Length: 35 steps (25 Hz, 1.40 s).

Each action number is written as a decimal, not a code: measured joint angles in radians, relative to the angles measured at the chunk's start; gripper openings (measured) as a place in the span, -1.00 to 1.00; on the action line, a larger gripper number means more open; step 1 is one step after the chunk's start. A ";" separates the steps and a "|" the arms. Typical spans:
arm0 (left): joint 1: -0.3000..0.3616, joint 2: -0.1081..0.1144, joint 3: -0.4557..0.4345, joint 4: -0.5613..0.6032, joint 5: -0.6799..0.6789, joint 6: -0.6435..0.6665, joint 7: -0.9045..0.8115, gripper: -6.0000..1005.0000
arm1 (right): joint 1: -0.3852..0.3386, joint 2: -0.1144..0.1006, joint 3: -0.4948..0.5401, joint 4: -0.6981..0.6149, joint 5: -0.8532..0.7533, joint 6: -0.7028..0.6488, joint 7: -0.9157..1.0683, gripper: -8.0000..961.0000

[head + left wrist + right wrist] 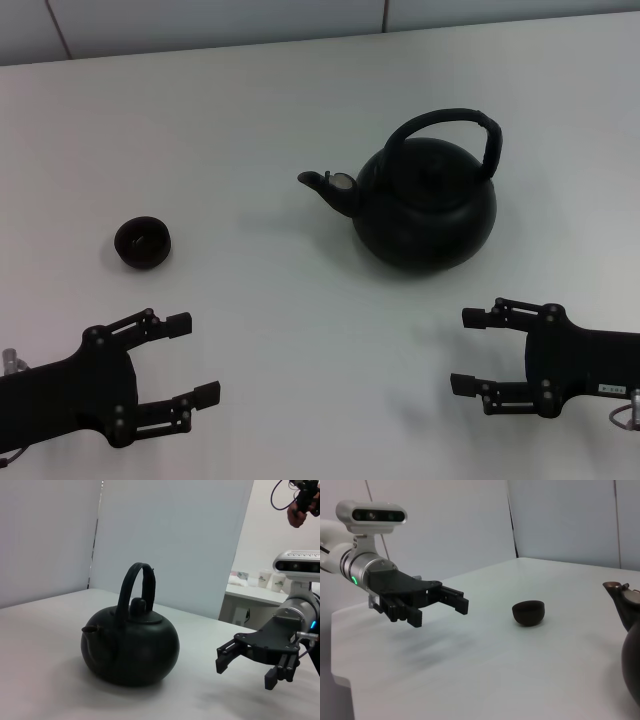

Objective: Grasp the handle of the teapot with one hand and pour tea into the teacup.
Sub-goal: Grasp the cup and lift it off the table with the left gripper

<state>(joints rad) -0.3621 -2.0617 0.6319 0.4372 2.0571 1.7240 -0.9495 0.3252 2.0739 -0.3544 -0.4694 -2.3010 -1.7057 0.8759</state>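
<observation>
The round matte-black teapot stands upright at the table's centre right, spout pointing left toward the teacup; its arched black handle rises over the lid. The left wrist view shows the teapot and handle side-on. The tiny dark teacup sits at the left, also seen in the right wrist view as the teacup. My left gripper hovers open near the front, below the cup. My right gripper is open in front of the teapot, empty.
The white table ends at a back edge near a pale wall. A side counter with paper cups stands beyond the right arm in the left wrist view.
</observation>
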 joint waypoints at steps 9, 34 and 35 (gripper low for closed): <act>0.002 -0.001 0.000 -0.003 0.000 -0.003 0.001 0.71 | 0.000 0.000 0.000 0.000 0.000 0.002 0.000 0.69; 0.004 -0.008 -0.025 -0.015 -0.010 -0.012 0.014 0.69 | 0.002 0.001 -0.001 0.001 0.000 0.006 0.000 0.69; 0.004 -0.008 -0.042 -0.022 -0.011 -0.016 0.018 0.69 | 0.002 0.001 -0.001 0.002 0.000 0.006 0.000 0.69</act>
<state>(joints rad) -0.3582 -2.0698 0.5900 0.4154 2.0459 1.7083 -0.9314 0.3268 2.0750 -0.3559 -0.4678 -2.3009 -1.6995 0.8759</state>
